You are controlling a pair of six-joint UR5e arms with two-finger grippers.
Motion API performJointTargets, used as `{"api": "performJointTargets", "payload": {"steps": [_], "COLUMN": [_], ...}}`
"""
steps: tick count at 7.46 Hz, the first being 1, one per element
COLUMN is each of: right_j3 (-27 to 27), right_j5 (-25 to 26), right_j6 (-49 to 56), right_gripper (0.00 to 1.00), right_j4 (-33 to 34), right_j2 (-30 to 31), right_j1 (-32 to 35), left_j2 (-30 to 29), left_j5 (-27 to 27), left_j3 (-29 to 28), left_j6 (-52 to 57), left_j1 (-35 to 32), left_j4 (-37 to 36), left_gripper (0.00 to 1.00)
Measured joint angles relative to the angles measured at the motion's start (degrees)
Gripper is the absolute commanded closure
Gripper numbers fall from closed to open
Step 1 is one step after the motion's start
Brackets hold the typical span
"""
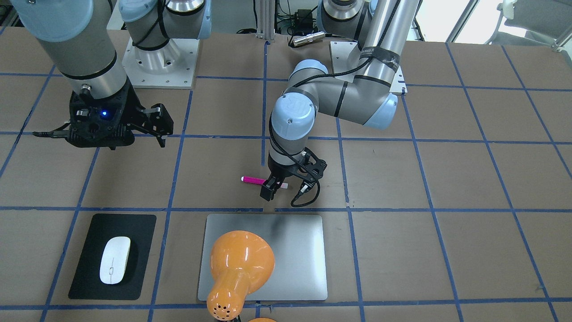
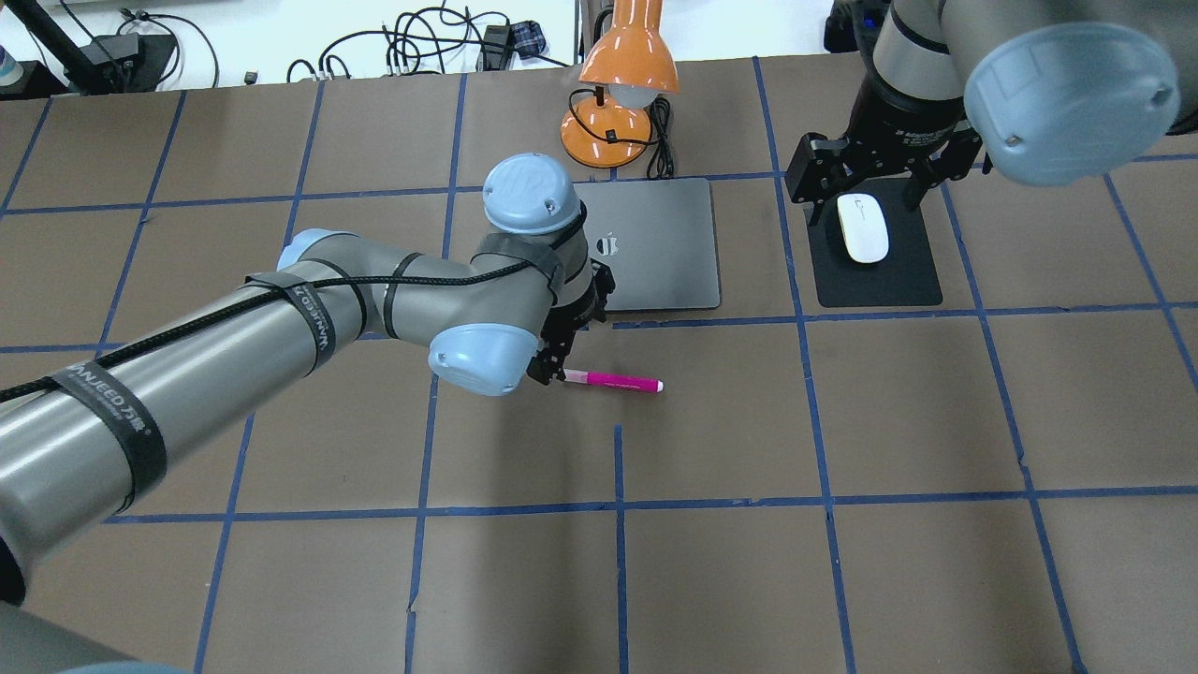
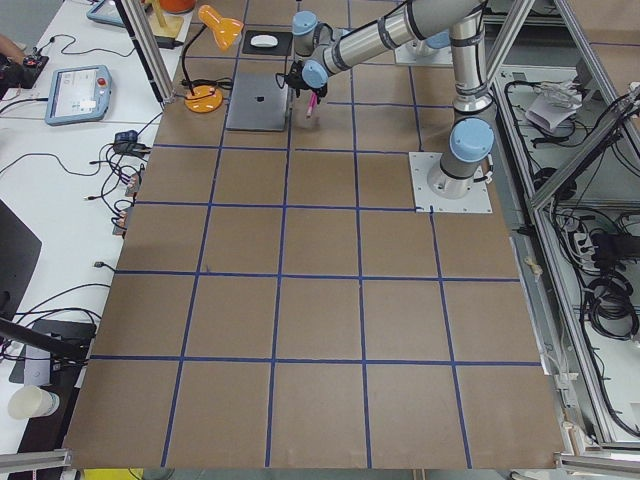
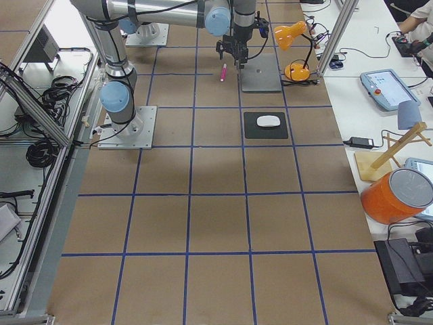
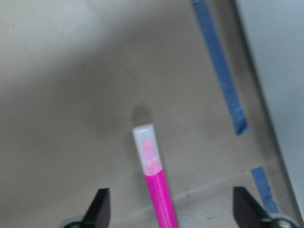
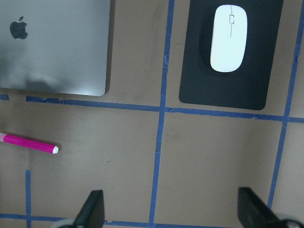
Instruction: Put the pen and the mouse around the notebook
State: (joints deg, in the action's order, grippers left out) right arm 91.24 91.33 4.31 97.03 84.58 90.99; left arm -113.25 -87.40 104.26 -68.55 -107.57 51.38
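Note:
The pink pen (image 2: 618,382) lies flat on the brown table, just on the robot's side of the silver-grey notebook (image 2: 664,253). My left gripper (image 2: 562,360) is low over the pen's pale end. In the left wrist view its two fingertips (image 5: 100,204) stand wide open on either side of the pen (image 5: 154,180), not touching it. The white mouse (image 2: 863,227) rests on a black pad (image 2: 898,281) beside the notebook. My right gripper (image 2: 866,183) hangs open high above bare table on the robot's side of the mouse, holding nothing.
An orange desk lamp (image 2: 618,84) stands at the notebook's far edge, its shade leaning over the notebook (image 1: 290,250) in the front-facing view. Blue tape lines grid the tabletop. Cables lie beyond the far table edge.

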Motion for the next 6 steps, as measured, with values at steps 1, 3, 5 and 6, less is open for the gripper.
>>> {"api": "performJointTargets", "payload": {"steps": [1, 3, 5, 6], "right_j3": [0.0, 0.0, -0.1, -0.1], "right_j5": [-0.2, -0.6, -0.7, -0.7], "right_j6": [0.0, 0.0, 0.0, 0.0], "right_gripper": [0.00, 0.00, 0.00, 0.00], "right_j4": [0.0, 0.0, 0.0, 0.0], "right_j2": [0.0, 0.1, 0.1, 0.1], "right_j1": [-0.1, -0.1, -0.1, -0.1], "left_j2": [1.4, 4.6, 8.1, 9.9], "left_j5": [-0.1, -0.1, -0.1, -0.3], "left_j3": [0.0, -0.1, -0.9, -2.0], "left_j6": [10.5, 31.3, 50.1, 55.7], "left_j1": [2.8, 7.7, 11.6, 14.2], "left_j4": [0.2, 0.7, 4.2, 8.6], "left_gripper": [0.00, 0.00, 0.00, 0.00]}}
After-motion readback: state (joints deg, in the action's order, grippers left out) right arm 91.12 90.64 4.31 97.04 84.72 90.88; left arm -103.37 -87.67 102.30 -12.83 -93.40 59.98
